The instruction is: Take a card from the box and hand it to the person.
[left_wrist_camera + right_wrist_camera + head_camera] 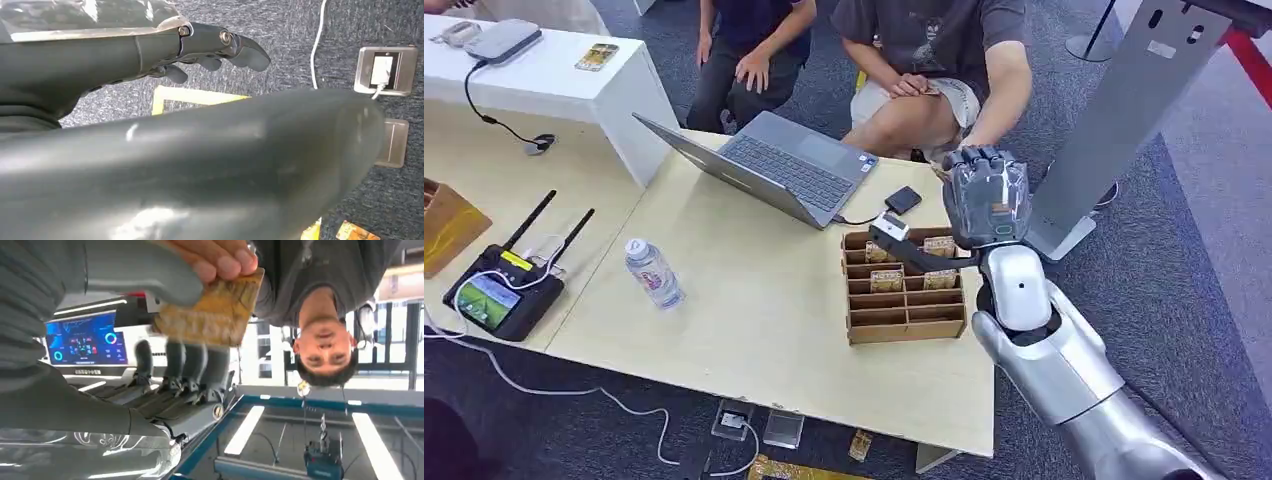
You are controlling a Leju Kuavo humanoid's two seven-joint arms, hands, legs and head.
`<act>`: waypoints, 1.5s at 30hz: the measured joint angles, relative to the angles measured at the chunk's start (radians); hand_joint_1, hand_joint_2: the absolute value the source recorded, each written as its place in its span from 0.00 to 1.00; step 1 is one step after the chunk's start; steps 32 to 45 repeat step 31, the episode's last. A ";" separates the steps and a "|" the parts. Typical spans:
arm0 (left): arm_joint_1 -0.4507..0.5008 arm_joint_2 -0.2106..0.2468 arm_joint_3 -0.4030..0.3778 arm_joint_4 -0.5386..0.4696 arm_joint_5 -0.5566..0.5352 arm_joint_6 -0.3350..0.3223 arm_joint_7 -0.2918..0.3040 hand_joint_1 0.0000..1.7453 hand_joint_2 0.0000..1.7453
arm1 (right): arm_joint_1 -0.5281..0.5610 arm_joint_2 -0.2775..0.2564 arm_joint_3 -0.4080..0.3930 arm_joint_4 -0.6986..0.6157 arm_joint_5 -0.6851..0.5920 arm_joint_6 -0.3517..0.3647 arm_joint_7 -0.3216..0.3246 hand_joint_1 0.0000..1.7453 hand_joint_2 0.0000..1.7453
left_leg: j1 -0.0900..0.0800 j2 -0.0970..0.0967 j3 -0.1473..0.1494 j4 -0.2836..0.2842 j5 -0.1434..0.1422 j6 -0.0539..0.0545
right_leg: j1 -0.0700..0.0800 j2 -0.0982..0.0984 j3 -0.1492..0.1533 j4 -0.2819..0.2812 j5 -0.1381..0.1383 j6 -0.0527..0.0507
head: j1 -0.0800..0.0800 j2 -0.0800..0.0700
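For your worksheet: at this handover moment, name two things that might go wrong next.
1. The right hand and the person's hand both hold the card; a late release might bend it, an early one drop it.
2. Lowering the arm might catch the card box underneath.

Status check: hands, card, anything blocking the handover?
Right hand raised, holding card. Person's fingers gripping its edge. Left hand hanging, holding nothing. No obstruction.

It looks like an office or a demo room, though the views are narrow: grey carpet [1184,250], pale desks [754,300] with a laptop [774,165], a remote controller [459,32] far left, floor sockets [385,70], a wall screen [85,342] and strip ceiling lights [245,430].
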 joint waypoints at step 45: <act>0.001 -0.002 0.000 0.000 0.021 0.019 -0.008 0.00 0.00 | 0.194 0.059 -0.047 -0.006 -0.600 -0.322 -0.341 0.00 1.00 | 0.000 0.000 0.001 0.000 0.000 0.000 | 0.000 0.000 0.000 0.000 0.000 0.000 | -0.001 0.000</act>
